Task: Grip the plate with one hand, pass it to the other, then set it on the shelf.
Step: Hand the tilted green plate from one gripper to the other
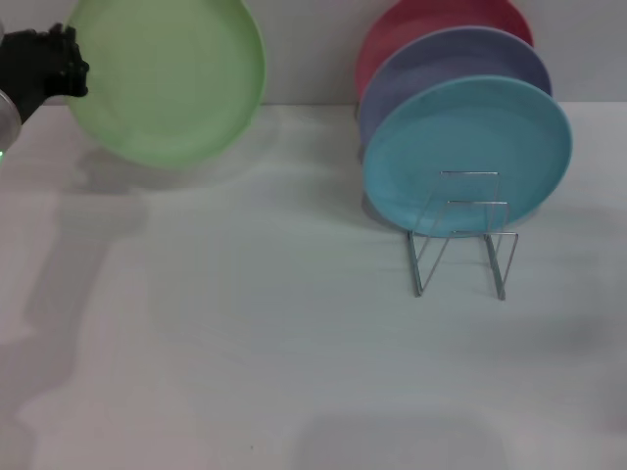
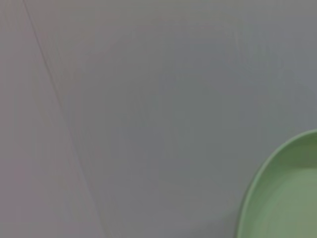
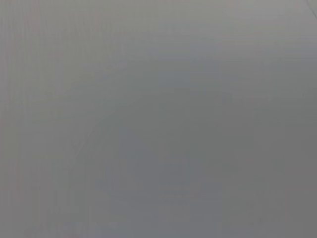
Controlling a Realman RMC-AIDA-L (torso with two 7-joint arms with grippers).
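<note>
One hand, the left hand [image 1: 71, 61], is clamped on the rim of the light green plate [image 1: 168, 78], holding it upright above the table [image 1: 245, 333]. Well off to the hand's right stands the shelf [image 1: 462, 235], three plates already racked. Judged mid-carry; next, the handover. Right hand unseen.

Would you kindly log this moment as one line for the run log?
phase: plate lifted, pre-handover | left gripper: shut on green plate, held upright | right gripper: not in view | rack: front slots free
</note>
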